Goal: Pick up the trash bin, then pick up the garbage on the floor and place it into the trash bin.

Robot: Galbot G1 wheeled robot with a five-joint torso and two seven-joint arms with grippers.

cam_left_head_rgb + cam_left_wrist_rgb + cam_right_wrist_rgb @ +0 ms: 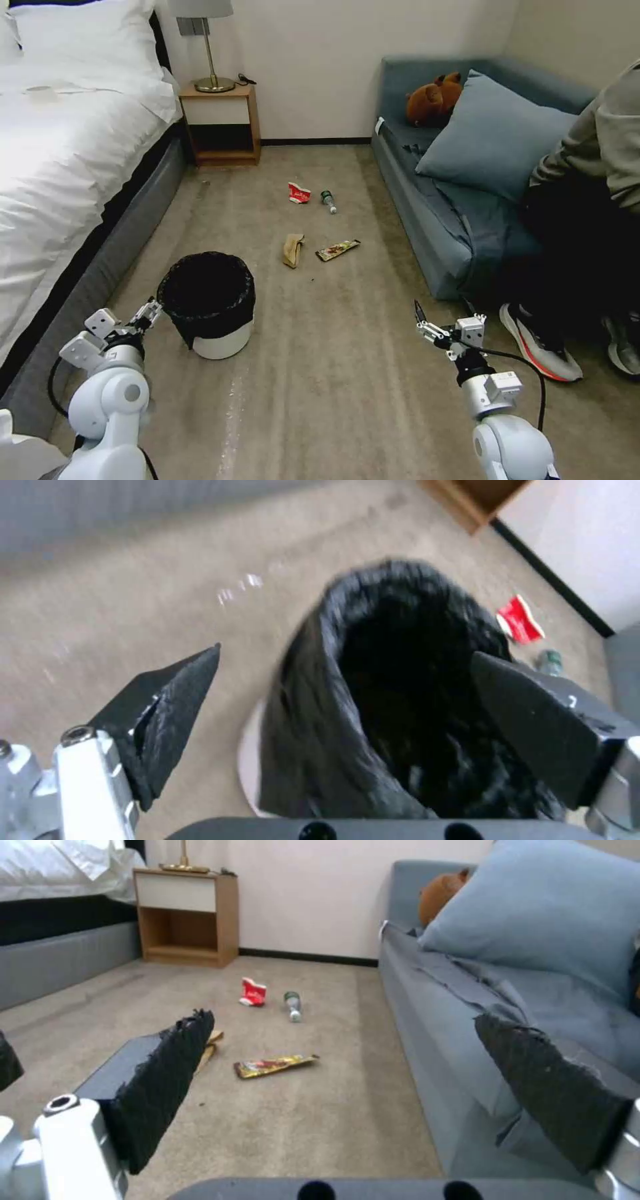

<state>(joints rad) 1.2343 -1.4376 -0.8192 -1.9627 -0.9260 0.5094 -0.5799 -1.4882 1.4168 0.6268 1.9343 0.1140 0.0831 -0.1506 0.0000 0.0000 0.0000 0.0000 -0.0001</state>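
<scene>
- We see left gripper [347,680] jaws apart straddling trash bin [212,303] rim, lower left; loose black bag liner [400,690] could slip.
- Right gripper [421,319] jaws apart, idle lower right.

Two glossy white robot arms with rounded joint housings and grey collars. Black cables loop beside each wrist. The left gripper [155,308] and right gripper [421,319] have silver metal bodies with round screw heads and black, rough-textured wedge-shaped fingers [167,1080].
</scene>
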